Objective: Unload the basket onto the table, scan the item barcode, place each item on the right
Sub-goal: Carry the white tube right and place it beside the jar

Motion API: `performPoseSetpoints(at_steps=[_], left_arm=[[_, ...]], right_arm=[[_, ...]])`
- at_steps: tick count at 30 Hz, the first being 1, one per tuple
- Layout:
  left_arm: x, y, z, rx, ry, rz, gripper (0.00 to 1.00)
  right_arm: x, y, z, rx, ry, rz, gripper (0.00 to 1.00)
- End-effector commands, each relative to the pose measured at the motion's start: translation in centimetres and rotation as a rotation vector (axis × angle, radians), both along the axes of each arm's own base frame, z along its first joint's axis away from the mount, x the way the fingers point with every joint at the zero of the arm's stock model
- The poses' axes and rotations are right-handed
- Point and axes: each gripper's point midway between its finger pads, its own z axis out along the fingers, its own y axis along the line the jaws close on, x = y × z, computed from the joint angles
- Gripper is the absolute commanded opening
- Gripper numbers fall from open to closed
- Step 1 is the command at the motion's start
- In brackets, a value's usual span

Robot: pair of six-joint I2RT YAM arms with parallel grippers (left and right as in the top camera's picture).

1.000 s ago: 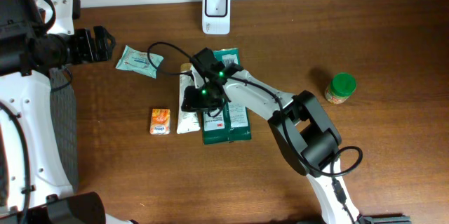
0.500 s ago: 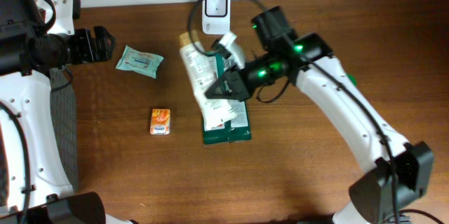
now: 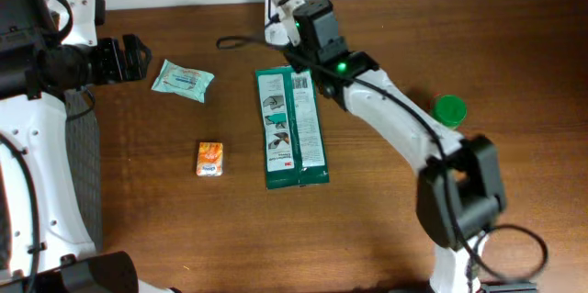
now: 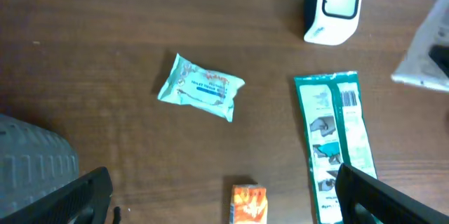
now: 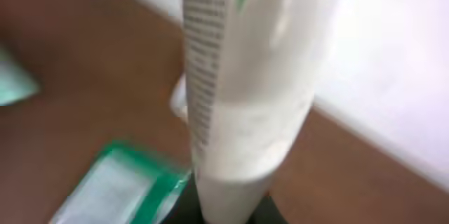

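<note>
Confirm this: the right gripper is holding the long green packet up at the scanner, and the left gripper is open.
Wrong item. The right gripper is shut on the white tube, held up at the scanner; the long green packet lies flat on the table. The overhead view shows it. The left gripper is open.

Right arm (image 3: pixel 395 118): white links, black joint housings, green LED (image 3: pixel 341 67) lit just behind the right pincer (image 3: pixel 288 10), black cable (image 3: pixel 241 42) looping beside it. Left arm (image 3: pixel 23 146): same white shells, all-black left pincer (image 3: pixel 140 57).
</note>
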Motion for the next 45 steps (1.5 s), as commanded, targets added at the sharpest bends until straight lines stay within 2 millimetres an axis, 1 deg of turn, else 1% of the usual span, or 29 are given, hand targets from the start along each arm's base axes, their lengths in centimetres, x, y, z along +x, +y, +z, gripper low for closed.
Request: performPoseSetpoints(at_steps=[1,3,5,6,7,9,12,16,17,20,22,23,25,26,27,28,29,30,31,32,33,34,36,37,39,40,42,44,45], left_arm=[[-0.1,0.0,1.2,0.006,-0.036,-0.015,0.99],[-0.1,0.0,1.1,0.006,-0.035,-0.015,0.99],[-0.1,0.0,1.2,0.007,-0.036,-0.015,0.99],[-0.1,0.0,1.2,0.006,-0.036,-0.015,0.99],[-0.1,0.0,1.2,0.007,-0.036,-0.015,0.99],[-0.1,0.0,1.2,0.006,-0.036,-0.015,0.99],[-0.1,0.0,1.1,0.006,-0.035,-0.015,0.99],[-0.1,0.0,1.2,0.006,-0.036,-0.015,0.99],[-0.1,0.0,1.1,0.007,-0.035,-0.015,0.99],[-0.1,0.0,1.2,0.007,-0.036,-0.015,0.99],[-0.1,0.0,1.2,0.007,-0.036,-0.015,0.99],[-0.1,0.0,1.2,0.007,-0.036,-0.015,0.99],[-0.1,0.0,1.2,0.006,-0.036,-0.015,0.99],[-0.1,0.0,1.2,0.007,-0.036,-0.015,0.99],[-0.1,0.0,1.2,0.006,-0.036,-0.015,0.99],[-0.1,0.0,1.2,0.007,-0.036,-0.015,0.99],[-0.1,0.0,1.2,0.006,-0.036,-0.015,0.99],[-0.1,0.0,1.1,0.007,-0.035,-0.015,0.99],[-0.1,0.0,1.1,0.006,-0.035,-0.015,0.99],[-0.1,0.0,1.2,0.007,-0.036,-0.015,0.99],[-0.1,0.0,1.1,0.006,-0.035,-0.015,0.99],[-0.1,0.0,1.2,0.006,-0.036,-0.015,0.99],[-0.1,0.0,1.1,0.006,-0.035,-0.015,0.99],[-0.1,0.0,1.2,0.007,-0.036,-0.015,0.99],[-0.1,0.0,1.1,0.006,-0.035,-0.015,0.99],[-0.1,0.0,1.1,0.007,-0.035,-0.015,0.99],[-0.1,0.0,1.2,0.006,-0.036,-0.015,0.99],[-0.1,0.0,1.2,0.007,-0.036,-0.015,0.99],[-0.1,0.0,1.2,0.006,-0.036,-0.015,0.99]], right_arm=[[4.6,-2.8,0.2,-0.361,-0.239,-0.095,0.04],[7.0,-3.5,-1.6,-0.532,-0.368,-0.153,0.04],[8.3,-4.1,-4.0,-0.682,-0.409,-0.133,0.04],[8.8,-5.4,-5.6,-0.701,-0.382,-0.142,0.04],[9.2,-7.1,-6.5,-0.718,-0.352,-0.159,0.04],[9.5,-8.2,-6.5,-0.743,-0.345,-0.165,0.04],[9.3,-7.3,-6.3,-0.773,-0.356,-0.138,0.04],[8.5,-3.4,-4.3,-0.734,-0.455,-0.117,0.04],[8.4,-3.2,-4.3,-0.736,-0.455,-0.12,0.04],[8.1,-4.3,-3.8,-0.755,-0.439,-0.186,0.04],[7.3,-5.1,-1.3,-0.687,-0.436,-0.274,0.04],[6.7,-4.9,-0.1,-0.646,-0.409,-0.269,0.04],[5.1,-4.8,3.3,-0.488,-0.355,-0.258,0.04],[3.5,-5.2,5.9,-0.388,-0.324,-0.261,0.04],[2.3,-5.4,7.2,-0.305,-0.294,-0.268,0.04],[-0.6,-5.7,8.4,-0.128,-0.187,-0.279,0.04],[-2.4,-6.2,8.4,-0.03,-0.1,-0.297,0.04],[-6.2,-6.9,6.3,0.092,0.117,-0.309,0.04],[-8.7,-7.9,4.3,0.106,0.271,-0.322,0.04],[-12.1,-9.5,1.1,0.092,0.488,-0.347,0.04],[-14.3,-10.7,-1.1,0.076,0.623,-0.379,0.04],[-16.7,-13.0,-4.8,0.058,0.782,-0.434,0.04],[-18.1,-15.8,-8.7,0.035,0.869,-0.507,0.04],[-19.1,-18.4,-11.6,0.045,0.905,-0.573,0.04],[-19.2,-21.4,-13.8,0.085,0.902,-0.65,0.04],[-19.4,-23.6,-14.7,0.115,0.898,-0.708,0.04],[-19.5,-25.8,-14.8,0.139,0.9,-0.768,0.05],[-19.9,-28.1,-14.8,0.17,0.903,-0.831,0.27],[-19.8,-28.4,-14.7,0.185,0.904,-0.836,0.42]])
